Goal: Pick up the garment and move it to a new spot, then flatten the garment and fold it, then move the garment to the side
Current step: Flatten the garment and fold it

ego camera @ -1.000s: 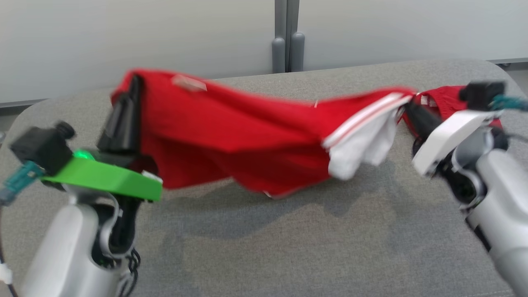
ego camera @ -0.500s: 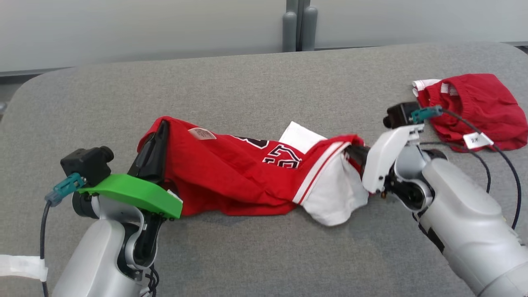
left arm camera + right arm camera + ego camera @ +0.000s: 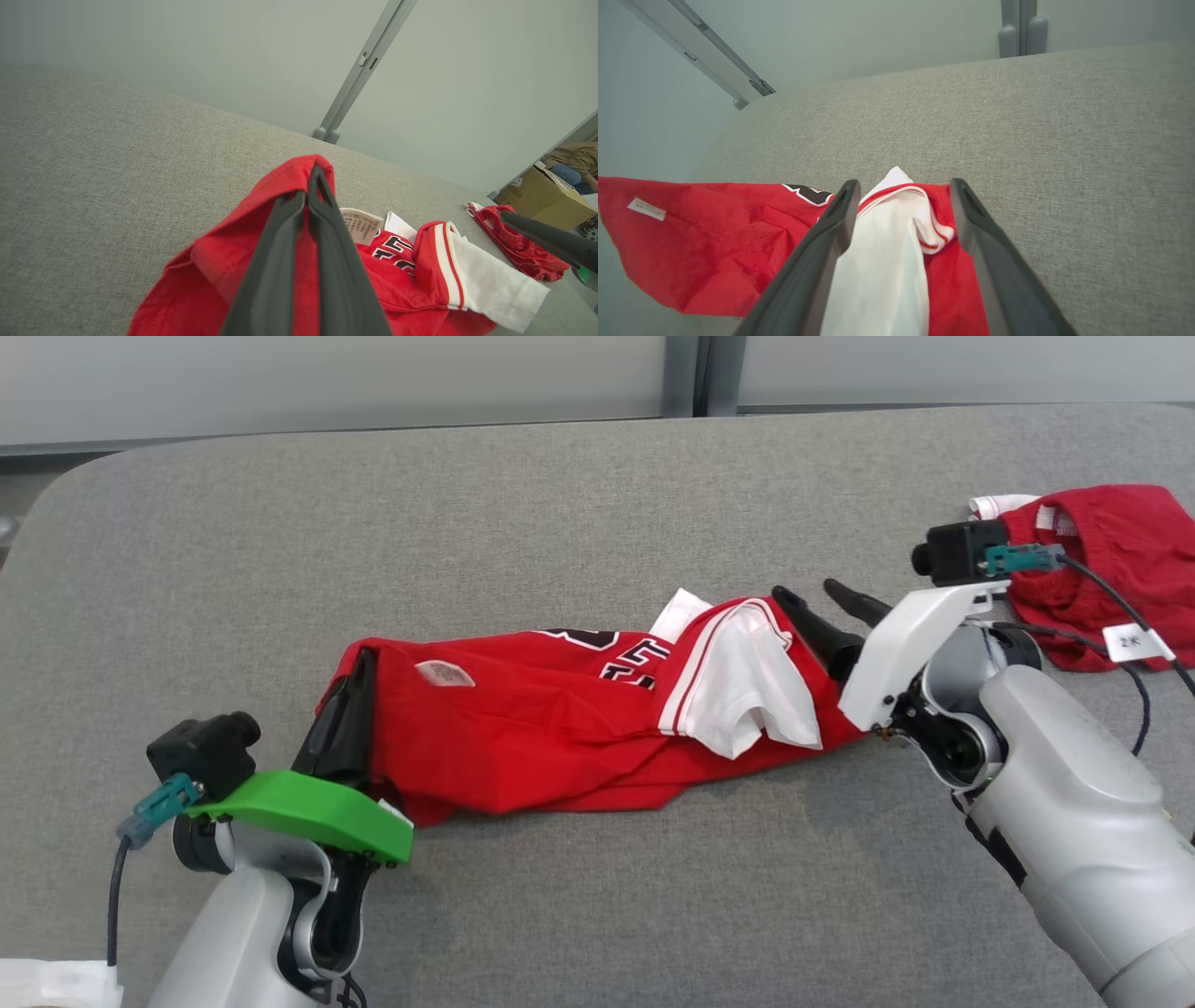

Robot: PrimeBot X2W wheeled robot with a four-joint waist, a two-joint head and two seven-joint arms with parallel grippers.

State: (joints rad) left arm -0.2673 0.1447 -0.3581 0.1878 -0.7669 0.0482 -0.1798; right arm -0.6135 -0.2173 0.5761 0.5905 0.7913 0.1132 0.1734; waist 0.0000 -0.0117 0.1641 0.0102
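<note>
1. The red jersey [image 3: 541, 728] lies across the middle of the grey cloth-covered tabletop [image 3: 560, 495], strung out left to right between the two arms.
2. The left claw [image 3: 364, 658] is squeezed tight on the jersey's left end, a fold of red cloth pinched between its dark fingers and raised a little off the surface.
3. The right claw [image 3: 805, 590] stands wide apart and grips nothing. The jersey's white sleeve [image 3: 747, 691] lies loose to the left of its two fingers.
4. The tabletop's far edge runs along the pale wall, and its far left corner [image 3: 56, 495] is rounded.
5. There is open grey cloth behind the jersey up to the wall, and a broad strip in front of it too.
6. A second red garment, which looks like shorts [image 3: 1111, 541], sits crumpled near the far right edge, just beyond the right wrist.
7. Black numerals outlined in white [image 3: 616, 653] show on the jersey's chest, but folds hide too much to read them.
8. A small white label [image 3: 445, 674] is sewn near the left end; its print is too fine to make out.
9. A white tag [image 3: 1131, 642] by the shorts carries two characters, the first a 2.
</note>
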